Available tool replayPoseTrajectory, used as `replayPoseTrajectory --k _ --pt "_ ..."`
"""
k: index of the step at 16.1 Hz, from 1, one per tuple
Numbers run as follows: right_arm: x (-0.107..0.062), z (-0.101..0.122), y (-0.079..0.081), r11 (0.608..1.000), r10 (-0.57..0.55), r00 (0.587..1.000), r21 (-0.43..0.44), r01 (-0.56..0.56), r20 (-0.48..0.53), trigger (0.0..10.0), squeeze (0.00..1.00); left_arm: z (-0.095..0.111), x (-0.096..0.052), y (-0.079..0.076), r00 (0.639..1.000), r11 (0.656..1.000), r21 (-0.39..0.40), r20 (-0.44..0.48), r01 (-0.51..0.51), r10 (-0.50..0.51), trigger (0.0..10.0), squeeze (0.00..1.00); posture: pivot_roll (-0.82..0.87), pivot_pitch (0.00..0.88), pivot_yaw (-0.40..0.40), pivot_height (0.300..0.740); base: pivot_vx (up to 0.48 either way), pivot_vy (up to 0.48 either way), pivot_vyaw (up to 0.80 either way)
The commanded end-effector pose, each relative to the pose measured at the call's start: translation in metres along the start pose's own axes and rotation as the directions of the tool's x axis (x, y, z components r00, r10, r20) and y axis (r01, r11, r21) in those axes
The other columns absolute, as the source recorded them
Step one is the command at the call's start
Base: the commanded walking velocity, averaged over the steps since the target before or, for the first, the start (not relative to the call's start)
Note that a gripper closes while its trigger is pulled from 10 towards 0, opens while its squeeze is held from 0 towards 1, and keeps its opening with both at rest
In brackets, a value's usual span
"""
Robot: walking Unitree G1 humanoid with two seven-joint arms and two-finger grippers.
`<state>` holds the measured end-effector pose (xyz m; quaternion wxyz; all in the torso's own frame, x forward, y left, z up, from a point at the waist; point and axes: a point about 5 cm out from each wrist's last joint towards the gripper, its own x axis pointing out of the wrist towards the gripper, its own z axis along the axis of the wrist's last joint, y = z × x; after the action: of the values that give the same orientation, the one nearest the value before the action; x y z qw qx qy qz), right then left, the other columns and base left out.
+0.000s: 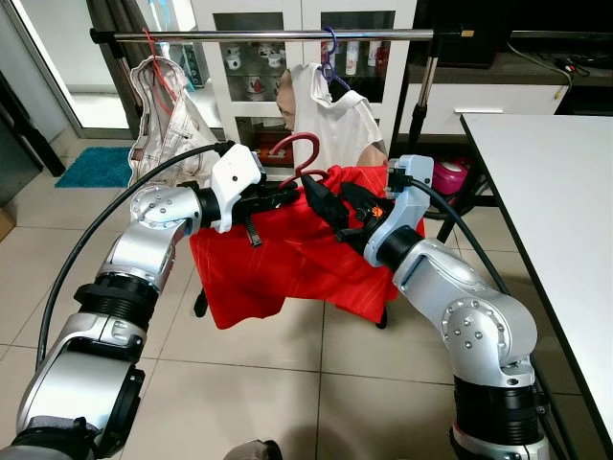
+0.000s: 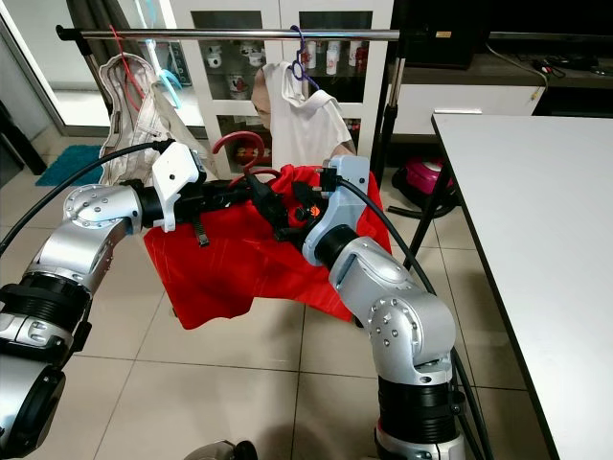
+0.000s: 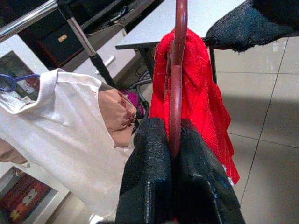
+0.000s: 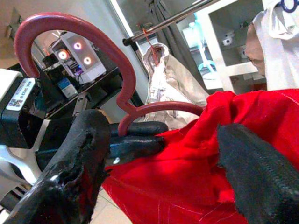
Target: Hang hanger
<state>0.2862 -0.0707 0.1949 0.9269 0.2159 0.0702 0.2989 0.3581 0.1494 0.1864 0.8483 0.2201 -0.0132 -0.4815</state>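
Left end effector (image 1: 285, 196) clamped on red hanger (image 1: 299, 153), right end effector (image 1: 335, 213) open beside.

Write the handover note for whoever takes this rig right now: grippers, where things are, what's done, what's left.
Left gripper: shut on the dark red hanger, clamped just below its hook.
Right gripper: open, fingers spread around the red garment at the hanger's shoulder.
The garment is draped on the hanger, held between both arms in front of the clothes rail. A beige garment and a white top already hang on the rail, with a gap between them.
Done: garment on the hanger, hanger gripped.
Left: lift the hook up over the rail, probably into that gap, then release both grippers.
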Motion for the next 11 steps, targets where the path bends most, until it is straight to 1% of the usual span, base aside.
replayPoseTrajectory --k 1,2,3,4,7,11 --pt "0.001 0.003 0.004 1.000 0.020 1.000 0.001 -0.020 0.001 10.0 0.00 0.004 -0.001 0.003 1.000 1.000 0.023 0.013 -0.013 0.013 0.0 0.00 -0.14 0.000 0.088 0.740 0.000 0.000 0.00" --pt "0.001 0.003 0.004 1.000 0.020 1.000 0.001 -0.020 0.001 10.0 0.00 0.004 -0.001 0.003 1.000 1.000 0.023 0.013 -0.013 0.013 0.0 0.00 -0.14 0.000 0.088 0.740 0.000 0.000 0.00" --pt "0.000 0.002 0.005 1.000 0.014 0.999 0.013 -0.014 -0.032 10.0 0.00 0.004 0.000 0.003 1.000 0.999 0.026 0.019 -0.019 0.018 0.0 0.00 -0.14 0.000 0.087 0.740 0.000 0.000 0.00" --pt "0.002 -0.021 -0.016 0.996 -0.084 0.973 0.023 0.091 -0.216 10.0 0.00 0.010 0.014 -0.012 0.996 0.999 0.016 0.082 0.031 -0.033 0.0 0.00 -0.16 0.000 0.072 0.740 0.000 0.000 0.00" --pt "0.002 -0.025 -0.020 0.993 -0.104 0.967 0.022 0.113 -0.234 10.0 0.00 0.011 0.015 -0.014 0.995 0.999 0.012 0.093 0.043 -0.044 0.0 0.00 -0.15 0.000 0.072 0.740 0.000 0.000 0.00" --pt "0.001 -0.025 -0.024 0.988 -0.139 0.965 0.031 0.149 -0.220 10.0 0.00 0.011 0.016 -0.017 0.994 0.998 0.014 0.095 0.060 -0.061 0.0 0.00 -0.15 0.000 0.072 0.740 0.000 0.000 0.00"
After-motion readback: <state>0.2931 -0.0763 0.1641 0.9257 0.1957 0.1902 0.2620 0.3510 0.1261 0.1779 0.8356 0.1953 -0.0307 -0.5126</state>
